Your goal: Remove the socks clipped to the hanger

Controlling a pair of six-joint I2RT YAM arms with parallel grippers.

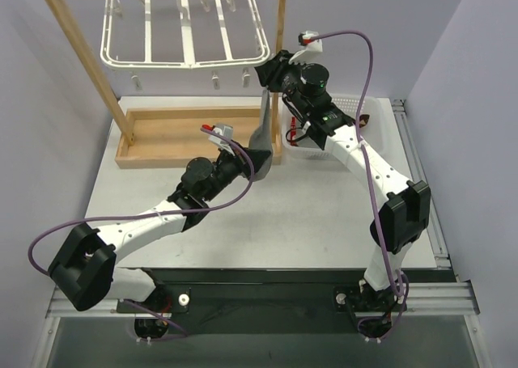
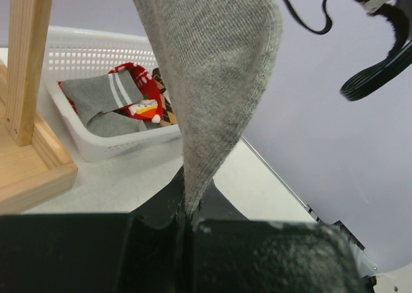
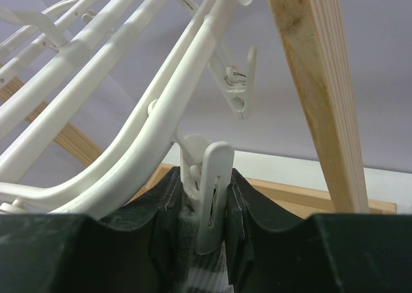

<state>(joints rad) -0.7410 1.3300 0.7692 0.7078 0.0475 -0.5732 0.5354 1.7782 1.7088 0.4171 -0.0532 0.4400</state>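
While the left end effector [image 1: 259, 159] is closed tight on the lower end of the grey sock [image 1: 263, 125], the right end effector [image 1: 269, 70] sits up at the hanger [image 1: 188, 48], its two fingers pressed against either side of the white clip [image 3: 214, 183] that bites the sock's top. In the right wrist view the white-striped cuff of that sock [image 3: 205, 274] shows just under the clip, between the dark fingers.

The sock hangs at the hanger's right near corner. Its long axis runs from the clip down and towards the arms, cuff uppermost and foot end lowest. It is drawn out into a long narrow strip that sits close beside the right post of the wooden rack [image 1: 81, 61]. From the left wrist camera the fabric [image 2: 212, 67] rises out of the closed jaws as a thin pinched edge and widens upward.

The hanger itself hangs by its hook from the rack's top bar, its long side lying left to right and its crossbars running front to back.

On the table [image 1: 283, 222], just to the right of the rack's base, stands a white basket [image 2: 90, 55]. In it lie other socks [image 2: 106, 100]: a grey one with white stripes, a red patterned one and an argyle one, heaped together.
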